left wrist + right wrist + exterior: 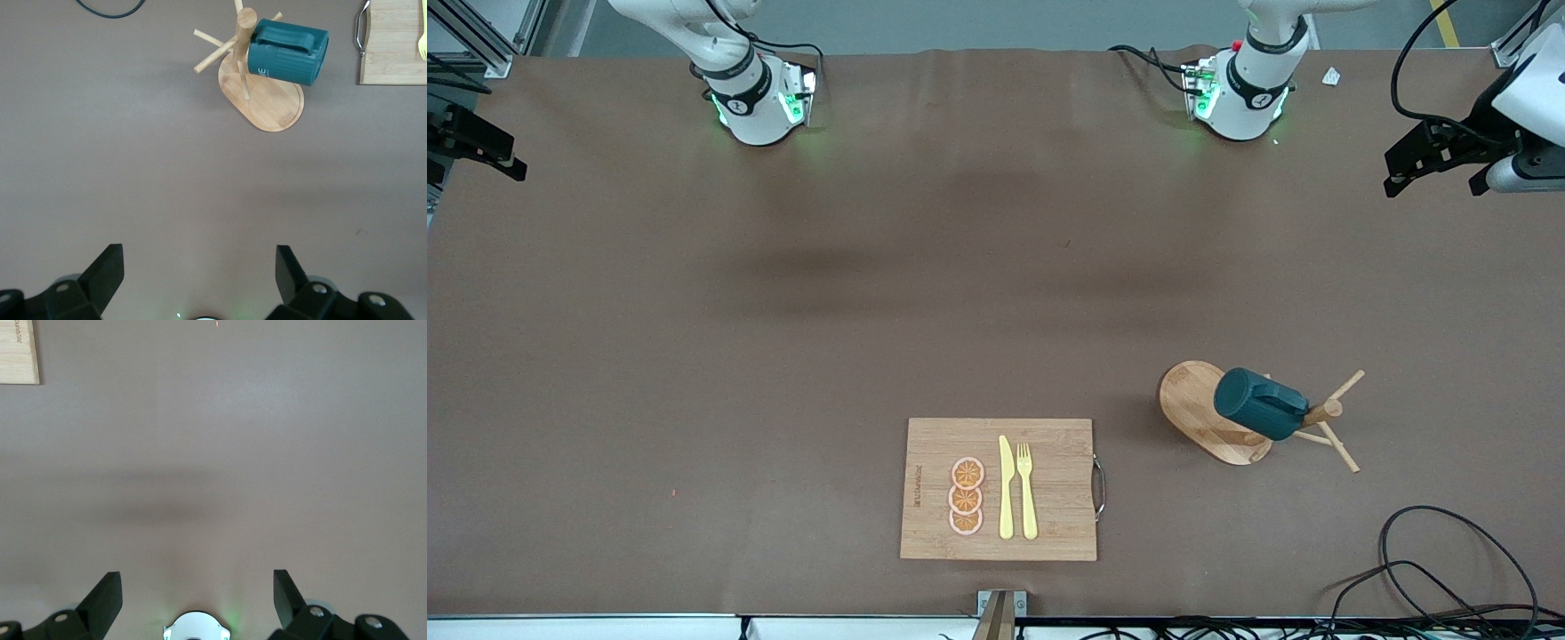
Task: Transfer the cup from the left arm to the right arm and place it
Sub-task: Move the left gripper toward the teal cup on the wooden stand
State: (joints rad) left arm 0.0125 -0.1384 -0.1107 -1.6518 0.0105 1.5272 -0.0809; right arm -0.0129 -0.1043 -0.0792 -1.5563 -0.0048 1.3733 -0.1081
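The dark teal cup hangs tilted on a peg of the wooden peg rack, toward the left arm's end of the table. It also shows in the left wrist view, on the rack. My left gripper is open and empty, high over bare table, well apart from the cup. My right gripper is open and empty, high over bare table near its own base. Both grippers show in the front view.
A bamboo cutting board with a yellow knife, a yellow fork and orange slices lies near the front edge. Black cables lie near the front corner at the left arm's end.
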